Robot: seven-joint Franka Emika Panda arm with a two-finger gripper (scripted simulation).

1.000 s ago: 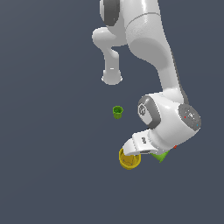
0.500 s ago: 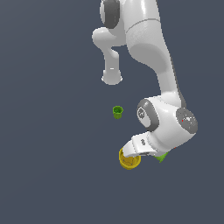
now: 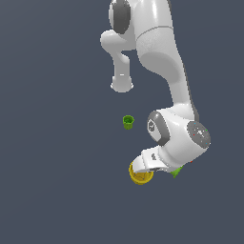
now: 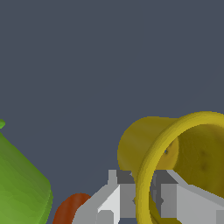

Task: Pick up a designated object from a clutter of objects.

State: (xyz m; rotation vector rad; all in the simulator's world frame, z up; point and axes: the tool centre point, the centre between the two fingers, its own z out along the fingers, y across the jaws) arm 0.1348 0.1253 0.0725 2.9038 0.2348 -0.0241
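Note:
The designated object, a mustard-yellow tapered cup with a rim, lies on the floor under the arm's white hand. In the wrist view the yellow cup stands upright, and its rim passes between my two grey fingers. My gripper is shut on that rim wall, one finger outside and one inside the mouth. Of the clutter of objects, a tiny green cup stands apart, farther back. A lime-green cylinder and a tiny orange-red cup lie close beside the gripper.
The white arm rises over the scene and hides most of the lime-green cylinder in the exterior view. The floor is plain dark grey.
The wrist housing has shifted slightly toward the exterior view's left and down. The yellow cup and the tiny green cup stay where they were.

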